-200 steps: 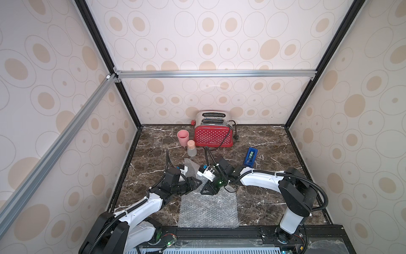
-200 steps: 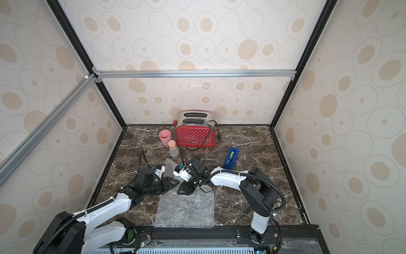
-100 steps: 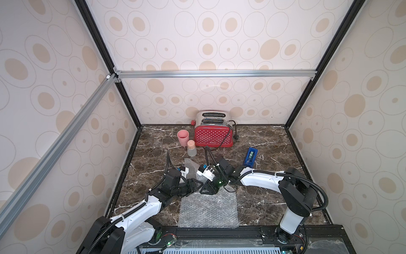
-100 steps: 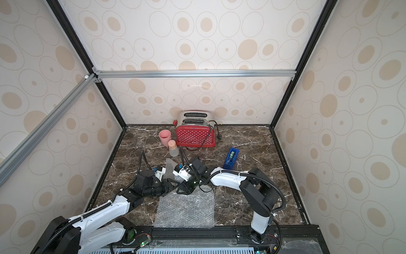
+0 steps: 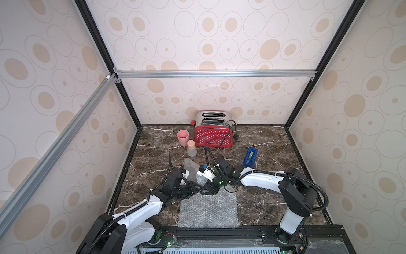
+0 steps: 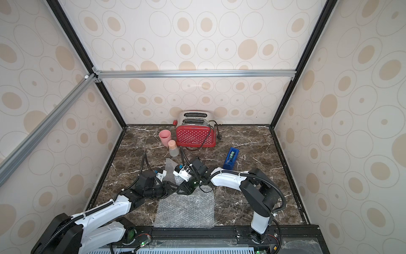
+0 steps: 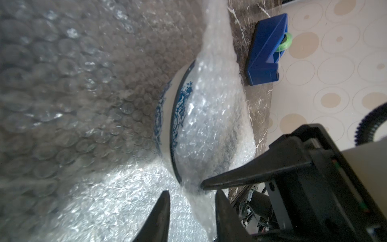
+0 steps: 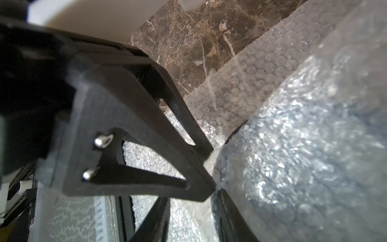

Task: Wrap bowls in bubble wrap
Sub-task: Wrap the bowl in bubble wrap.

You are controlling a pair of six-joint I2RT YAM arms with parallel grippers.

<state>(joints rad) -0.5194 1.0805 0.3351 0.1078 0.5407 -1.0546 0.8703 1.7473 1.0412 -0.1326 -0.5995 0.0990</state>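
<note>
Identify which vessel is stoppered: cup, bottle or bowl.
The bottle: small, clear, with a cork in its neck, beside the cup. The cup is open; the bowl holds bubble wrap.

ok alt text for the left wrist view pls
A blue-and-white floral bowl sits on bubble wrap, a fold of wrap draped over its opening. The left claw straddles that fold at the rim, the right claw pointing in; a blue tape dispenser sits beyond.

Wrap (image 7: 209,117) covers most of the bowl (image 7: 168,117) in the left wrist view; at lower centre of both top views it cannot be made out.
</note>
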